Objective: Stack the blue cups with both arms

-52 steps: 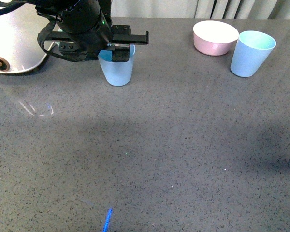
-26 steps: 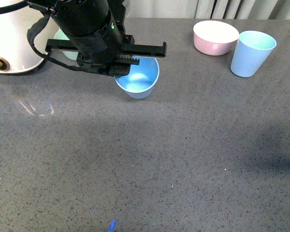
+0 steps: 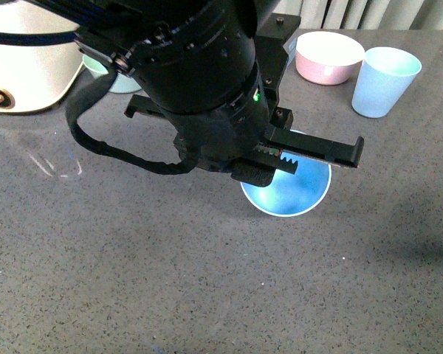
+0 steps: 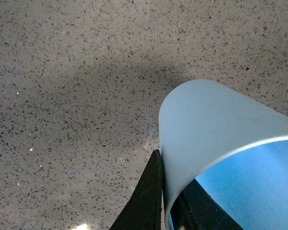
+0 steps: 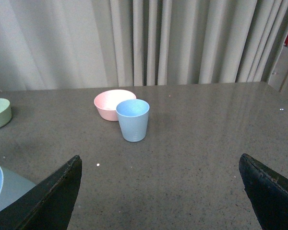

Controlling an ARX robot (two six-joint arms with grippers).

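While the left claw [image 3: 275, 164] is pinching the rim of the tilted blue cup [image 3: 292, 190] above the counter [image 3: 133, 258], the right claw [image 5: 161, 194] is gaping empty; the second blue cup [image 3: 384, 81] is standing just beside the pink bowl [image 3: 328, 55].

Your grey speckled stone-look worktop [image 3: 118, 280] is smooth and faintly shiny. The near light blue tapered plastic cup [image 3: 292, 193] and its far twin [image 3: 384, 81] look matt. The round pink bowl [image 3: 328, 59] looks glossier; the bulky black left arm casing [image 3: 199, 88] is matt.
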